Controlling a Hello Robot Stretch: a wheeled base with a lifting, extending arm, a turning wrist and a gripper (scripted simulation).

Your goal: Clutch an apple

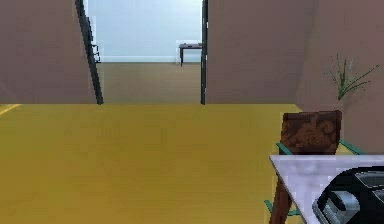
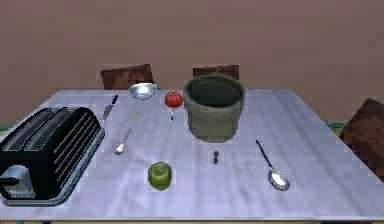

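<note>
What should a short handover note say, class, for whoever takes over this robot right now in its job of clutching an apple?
Jaws: nothing to report.
Things: a green apple lies on the grey table, near the edge at the arm side view's bottom, right of the black toaster. A red round fruit sits farther back, just left of the big pot; apple or tomato, I cannot tell.
Done: the robot stands alongside the table.
Left: reach out, clutch the green apple and lift it clear.

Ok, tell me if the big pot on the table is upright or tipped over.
Upright. The pot stands on its base on the table, its round rim facing up.
</note>
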